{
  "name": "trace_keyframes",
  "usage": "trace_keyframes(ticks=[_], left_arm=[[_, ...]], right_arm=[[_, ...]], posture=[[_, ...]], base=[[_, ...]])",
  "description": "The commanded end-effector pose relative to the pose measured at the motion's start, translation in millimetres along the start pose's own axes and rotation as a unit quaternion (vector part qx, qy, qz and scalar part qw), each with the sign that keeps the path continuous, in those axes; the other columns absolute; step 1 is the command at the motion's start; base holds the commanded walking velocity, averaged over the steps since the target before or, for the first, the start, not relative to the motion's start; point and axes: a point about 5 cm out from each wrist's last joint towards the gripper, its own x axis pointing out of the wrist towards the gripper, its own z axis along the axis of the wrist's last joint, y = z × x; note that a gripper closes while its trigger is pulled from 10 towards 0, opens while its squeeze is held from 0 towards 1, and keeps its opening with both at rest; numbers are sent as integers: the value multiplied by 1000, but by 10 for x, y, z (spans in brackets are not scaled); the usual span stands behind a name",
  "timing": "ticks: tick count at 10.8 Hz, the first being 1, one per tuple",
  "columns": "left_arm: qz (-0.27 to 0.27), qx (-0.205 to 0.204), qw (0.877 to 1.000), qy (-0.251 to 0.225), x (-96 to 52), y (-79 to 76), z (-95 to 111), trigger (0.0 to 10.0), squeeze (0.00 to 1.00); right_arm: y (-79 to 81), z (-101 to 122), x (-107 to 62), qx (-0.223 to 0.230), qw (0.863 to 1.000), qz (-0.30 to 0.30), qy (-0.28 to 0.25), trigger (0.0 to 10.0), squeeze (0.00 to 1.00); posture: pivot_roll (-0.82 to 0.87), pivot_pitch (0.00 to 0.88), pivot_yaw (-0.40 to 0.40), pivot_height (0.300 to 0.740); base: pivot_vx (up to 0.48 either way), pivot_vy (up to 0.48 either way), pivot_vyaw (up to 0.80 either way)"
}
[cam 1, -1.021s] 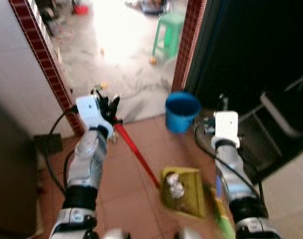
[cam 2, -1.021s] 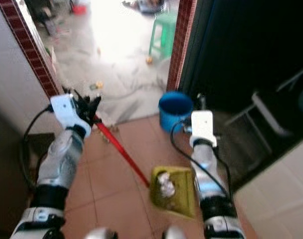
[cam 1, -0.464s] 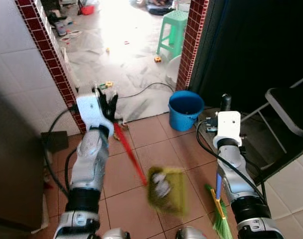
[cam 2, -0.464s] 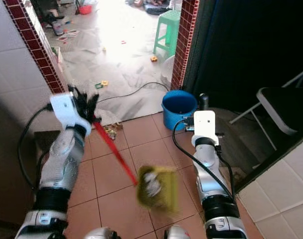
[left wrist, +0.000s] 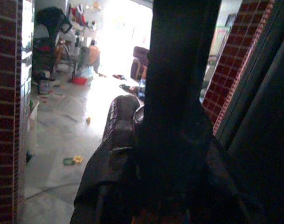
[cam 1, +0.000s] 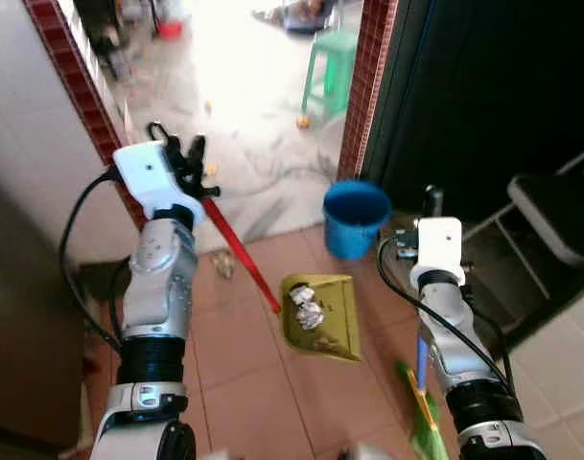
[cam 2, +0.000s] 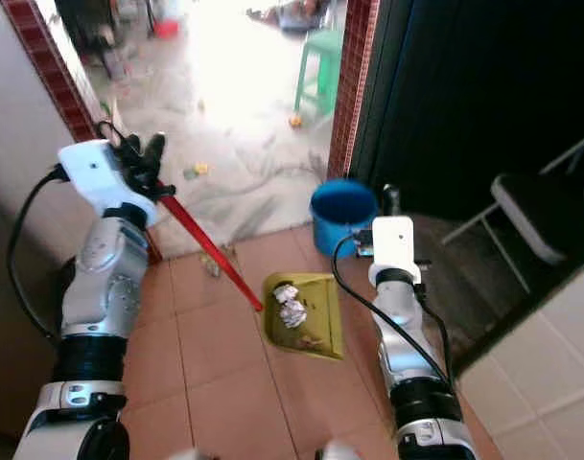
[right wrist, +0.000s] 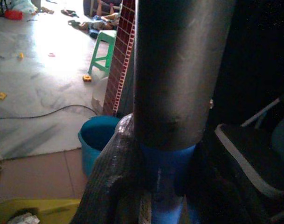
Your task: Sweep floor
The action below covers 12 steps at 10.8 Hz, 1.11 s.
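My left gripper (cam 1: 183,161) is raised in front of the doorway, shut on the red handle (cam 1: 236,251) of a yellow-green dustpan (cam 1: 332,324). The pan hangs tilted just above the red tile floor and holds crumpled white paper (cam 1: 305,308). My right gripper (cam 1: 429,207) is shut on the dark upper end of a broom handle (right wrist: 179,70), which turns blue lower down (cam 1: 421,359). The green bristles (cam 1: 428,426) trail by my right side near the floor. A blue bucket (cam 1: 355,217) stands just beyond the dustpan.
Brick-red tiled pillars (cam 1: 366,91) frame a doorway to a bright grey floor with small toys, a cable and a green stool (cam 1: 330,59). A dark chair (cam 1: 555,206) stands at the right. A bit of litter (cam 1: 222,265) lies on the tiles near the left pillar.
My left arm has lifted higher and carried the dustpan farther forward, closer to the blue bucket. The right arm and broom have hardly moved. The camera has shifted slightly.
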Motion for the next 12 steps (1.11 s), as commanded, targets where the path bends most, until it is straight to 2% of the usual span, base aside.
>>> trace_keyframes(ticks=[1, 7, 9, 12], left_arm=[[-12, -20, 998, -61, 85, -95, 309, 10000, 0], [-3, -60, 990, -128, 231, -142, 764, 10000, 0], [-1, -66, 988, -141, 264, -140, 867, 10000, 0], [5, -70, 987, -143, 281, -123, 894, 10000, 0]], right_arm=[[11, 86, 40, -1, 1000, 4, -18, 10000, 0], [10, 90, 49, -4, 1000, 6, -20, 10000, 0], [19, 91, 54, -5, 1000, 8, -21, 10000, 0], [27, 91, 62, -4, 1000, 8, -22, 10000, 0]], posture=[[-35, 0, 28, 740], [-40, 0, 27, 740], [-37, 0, 26, 740], [-38, 0, 29, 740]], base=[[420, 0, 0], [471, 0, 0], [472, 0, 0], [475, 0, 0]])
